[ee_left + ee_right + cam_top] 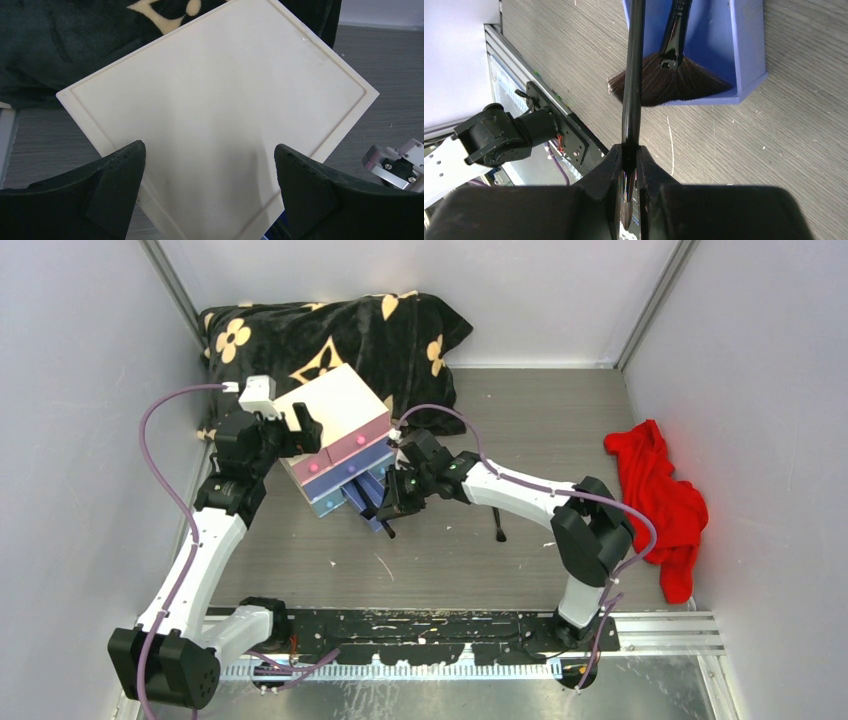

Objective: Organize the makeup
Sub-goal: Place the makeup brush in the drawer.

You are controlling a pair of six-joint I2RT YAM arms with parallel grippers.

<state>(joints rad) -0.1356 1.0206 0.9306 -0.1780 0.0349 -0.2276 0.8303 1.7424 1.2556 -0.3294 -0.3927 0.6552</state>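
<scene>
My right gripper [393, 498] [629, 156] is shut on a slim black-handled brush [634, 75], gripping it near the ferrule, with the handle pointing over the open blue drawer [749, 50] [362, 502]. A black fan brush [669, 80] lies in that drawer, its bristles spreading over the front edge. My left gripper [300, 428] [210, 165] is open and empty, just above the white top of the chest [215, 100] [335, 405]. A small dark makeup brush [498, 527] lies on the table right of the chest. The other makeup is out of view.
The chest stands angled at the back left, with its pink [345, 452] and purple drawers shut. A black flowered blanket [330, 330] lies behind it. A red cloth [660, 500] lies at the right wall. White walls enclose the table.
</scene>
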